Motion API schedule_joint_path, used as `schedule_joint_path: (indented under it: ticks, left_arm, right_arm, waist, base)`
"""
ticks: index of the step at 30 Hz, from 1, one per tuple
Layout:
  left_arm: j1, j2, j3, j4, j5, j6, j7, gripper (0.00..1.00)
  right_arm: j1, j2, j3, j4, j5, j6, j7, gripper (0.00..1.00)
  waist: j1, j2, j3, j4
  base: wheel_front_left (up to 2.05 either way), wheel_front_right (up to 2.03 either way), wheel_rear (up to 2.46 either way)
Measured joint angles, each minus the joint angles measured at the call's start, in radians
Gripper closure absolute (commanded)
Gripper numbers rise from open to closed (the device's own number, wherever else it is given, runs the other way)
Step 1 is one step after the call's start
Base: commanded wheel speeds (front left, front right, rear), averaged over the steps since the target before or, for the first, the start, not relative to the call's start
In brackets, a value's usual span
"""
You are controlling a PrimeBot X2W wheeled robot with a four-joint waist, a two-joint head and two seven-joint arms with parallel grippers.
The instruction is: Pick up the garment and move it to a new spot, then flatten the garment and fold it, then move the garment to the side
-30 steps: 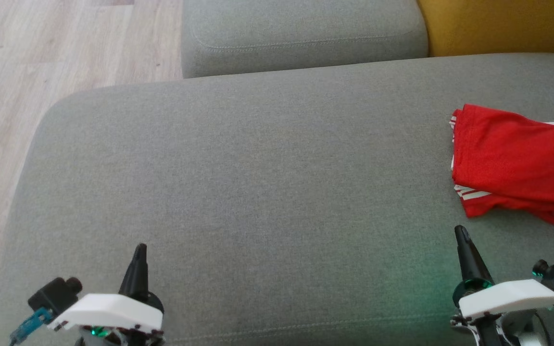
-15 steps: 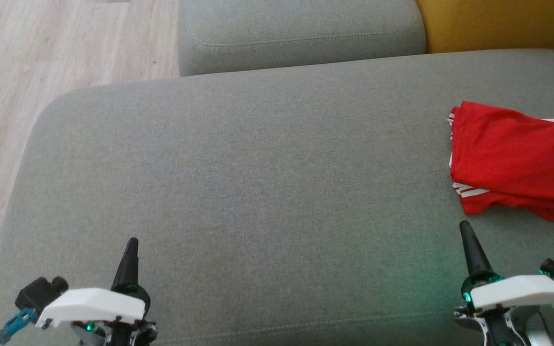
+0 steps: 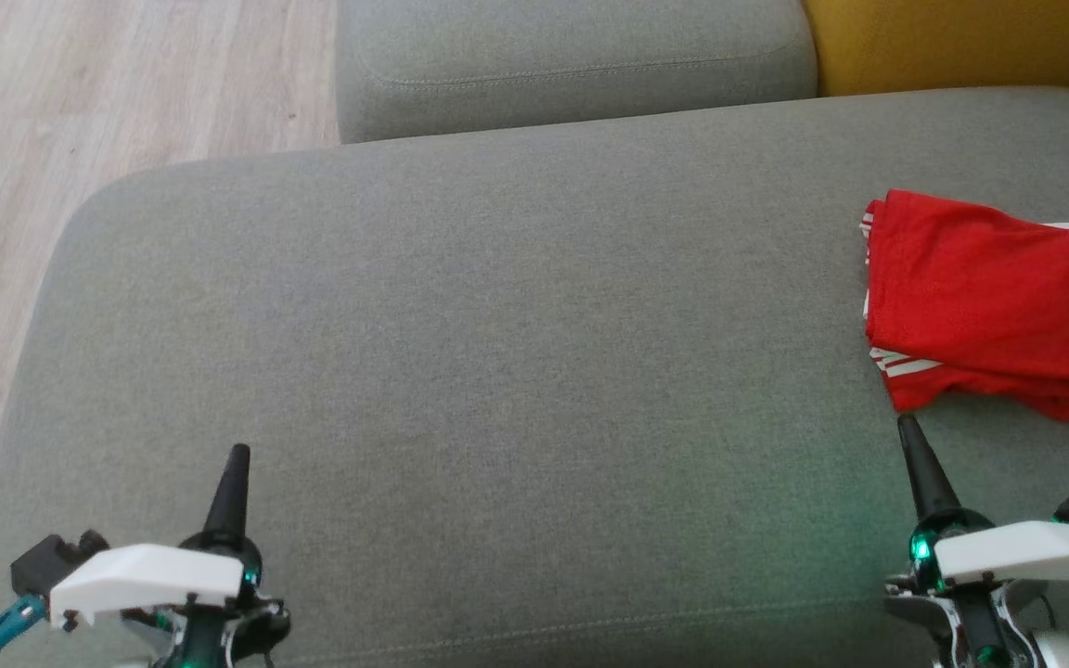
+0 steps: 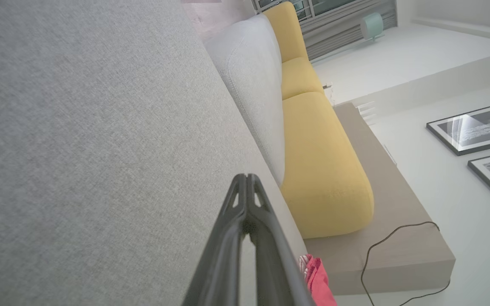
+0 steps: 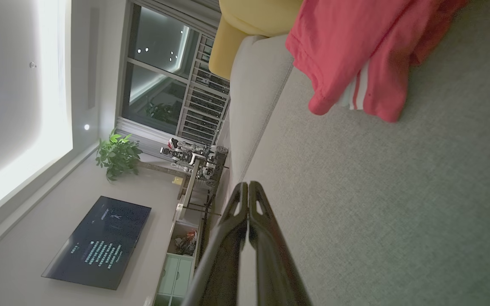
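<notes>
You are looking down on a broad grey sofa seat [image 3: 497, 371]. The red garment [image 3: 989, 306], with white stripes, lies in a loose layered bundle at the seat's right side, and the edge of the head view cuts it off. Your left gripper [image 3: 238, 455] sits low at the near left, fingers pressed together and holding nothing. Your right gripper [image 3: 908, 427] is likewise closed and empty, its tip just short of the garment's near corner without touching. With the fingers closed, a forward reach would likely shove and bunch the cloth rather than grasp it. A shallow pinch might catch only the top layer, so the bundle would fall open when lifted. A deep one might snag the upholstery. How far the cloth runs to the right cannot be told. The seat's rounded left end drops to the wooden floor [image 3: 80, 93]. A grey back cushion [image 3: 572, 56] and a yellow cushion [image 3: 952, 42] close off the far side. Bare seat spreads wide between the two grippers, giving ample room for laying the garment flat.
</notes>
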State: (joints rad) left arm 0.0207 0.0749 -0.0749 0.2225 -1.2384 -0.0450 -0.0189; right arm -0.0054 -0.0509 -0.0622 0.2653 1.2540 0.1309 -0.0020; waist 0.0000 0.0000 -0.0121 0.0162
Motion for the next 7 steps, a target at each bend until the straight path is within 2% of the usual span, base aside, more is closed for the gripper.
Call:
schedule_joint_path:
  ticks: [7]
  left_arm:
    - [-0.012,0.000,0.026,0.010,-0.088,-0.014,0.020,1.00]
  right_arm:
    - [-0.011,0.000,-0.010,0.001,0.078,0.000,0.019,1.00]
  waist:
    - [0.0000,0.0000,0.003,-0.004]
  base:
    - [0.00,0.00,0.00]
